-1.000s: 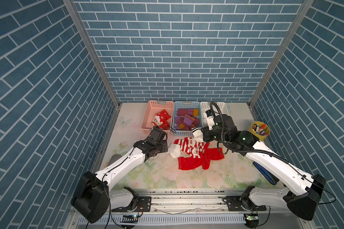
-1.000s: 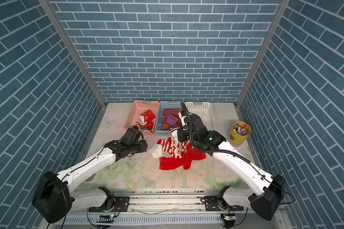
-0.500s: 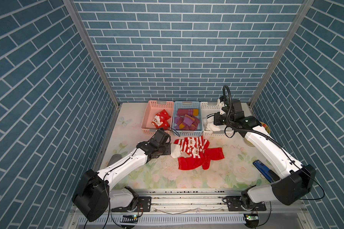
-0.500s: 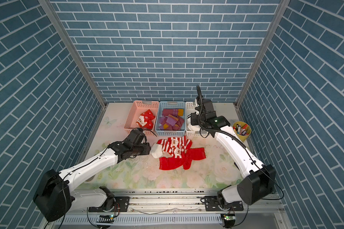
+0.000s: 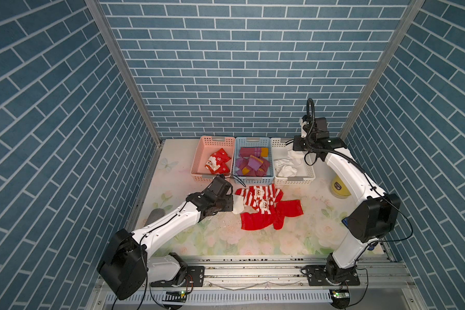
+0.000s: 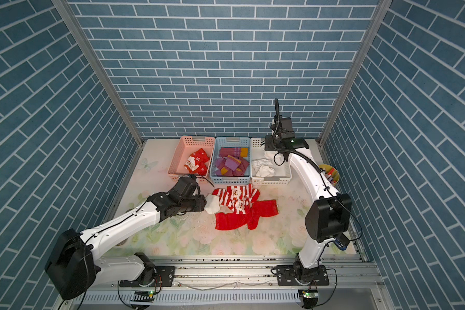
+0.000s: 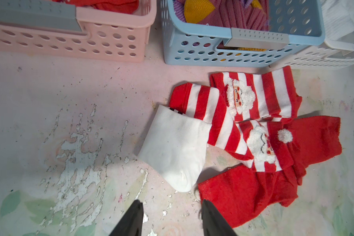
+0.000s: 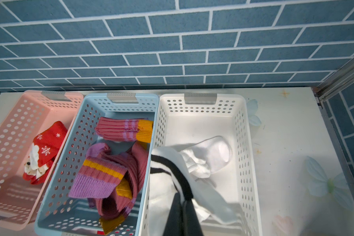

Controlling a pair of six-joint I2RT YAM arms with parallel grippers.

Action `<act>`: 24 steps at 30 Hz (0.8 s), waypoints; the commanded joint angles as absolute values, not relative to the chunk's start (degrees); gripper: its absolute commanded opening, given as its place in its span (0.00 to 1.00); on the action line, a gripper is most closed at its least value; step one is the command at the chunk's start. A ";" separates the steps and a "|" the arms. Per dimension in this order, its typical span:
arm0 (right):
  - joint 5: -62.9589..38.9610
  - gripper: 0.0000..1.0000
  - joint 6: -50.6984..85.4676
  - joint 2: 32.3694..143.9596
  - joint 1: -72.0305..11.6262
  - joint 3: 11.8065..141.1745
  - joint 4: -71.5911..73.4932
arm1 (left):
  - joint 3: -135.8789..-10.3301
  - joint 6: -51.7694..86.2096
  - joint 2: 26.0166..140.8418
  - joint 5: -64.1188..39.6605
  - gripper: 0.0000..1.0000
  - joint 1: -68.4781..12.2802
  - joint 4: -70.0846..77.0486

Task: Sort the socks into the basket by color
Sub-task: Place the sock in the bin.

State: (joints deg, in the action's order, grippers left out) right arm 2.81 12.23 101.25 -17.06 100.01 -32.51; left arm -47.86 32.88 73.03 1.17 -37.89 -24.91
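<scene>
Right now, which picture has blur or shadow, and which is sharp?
Right wrist view: the white sock held by the right gripper is blurred, being near the lens, and shade lies on the white basket floor. Left wrist view: the red socks are sharp. Both top views: even light, side walls leaning outward.

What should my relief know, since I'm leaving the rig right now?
Left gripper: open, over the table beside the loose white sock.
Right gripper: shut on a black-striped white sock, over the white basket.
Binned: red socks in pink basket, purple socks in blue basket, white socks in white basket.
Left: release the held sock; sort the loose white sock and the Santa socks on the table.
</scene>
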 commanded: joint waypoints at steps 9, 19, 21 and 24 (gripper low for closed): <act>0.24 0.37 11.03 104.35 -16.00 102.46 -35.51 | -47.64 32.23 74.90 1.35 0.56 -39.57 -25.14; -2.99 0.43 13.93 95.91 -16.00 91.24 -31.68 | -48.85 32.13 77.34 0.86 0.58 -41.42 -24.87; -3.79 0.44 14.92 93.19 -16.06 87.44 -30.37 | -48.57 32.29 77.92 0.31 0.58 -42.21 -24.57; -4.74 0.44 15.98 89.15 -16.08 82.18 -29.27 | -47.84 32.73 78.95 -0.57 0.58 -43.53 -23.73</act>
